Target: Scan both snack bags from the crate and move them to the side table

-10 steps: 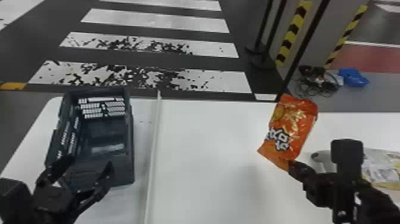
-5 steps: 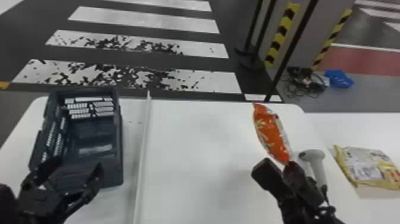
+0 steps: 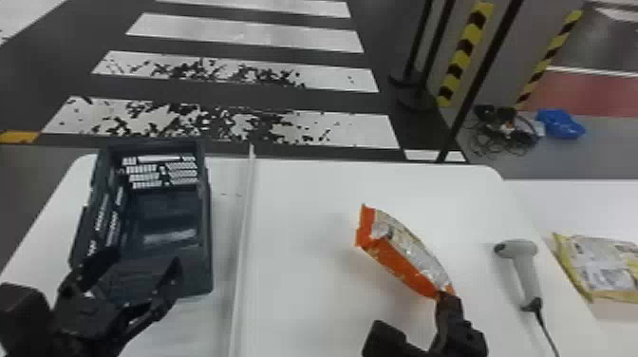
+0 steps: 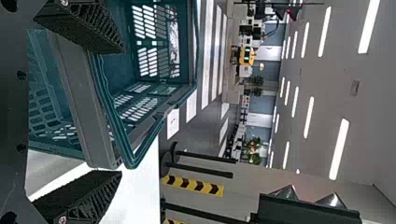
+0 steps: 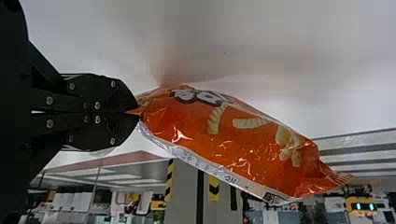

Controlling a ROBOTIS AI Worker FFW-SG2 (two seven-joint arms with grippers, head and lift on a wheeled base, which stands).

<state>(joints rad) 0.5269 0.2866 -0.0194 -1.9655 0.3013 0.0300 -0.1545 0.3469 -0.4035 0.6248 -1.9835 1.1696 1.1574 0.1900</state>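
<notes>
The jaws of your right gripper (image 3: 445,298) are together, clamped on one end of the orange snack bag (image 3: 403,258), which leans at a slant above the worktop (image 3: 304,294). On your left gripper (image 3: 142,268) the jaws stand apart at the near end of the dark crate (image 3: 205,237); you can't tell whether either one touches it.

Your worktop is white and smooth with rounded far corners. A thin pale strip (image 3: 243,256) runs away from you across it, just beside the crate. To the right of the orange bag, you have a pale scanner (image 3: 526,270) with a dark cable, near the worktop's right edge. Past that edge, the yellow snack bag (image 3: 603,268) lies flat on the white side worktop (image 3: 584,204).

Beyond, you see dark floor (image 3: 228,92) with white stripes, the nearer ones speckled black. Over to the right are tangled cables (image 3: 512,135), a blue bundle (image 3: 561,124), black posts (image 3: 479,76) and black-and-yellow tape (image 3: 466,45). Your left wrist view shows long ceiling lights (image 4: 339,148) farther off.
</notes>
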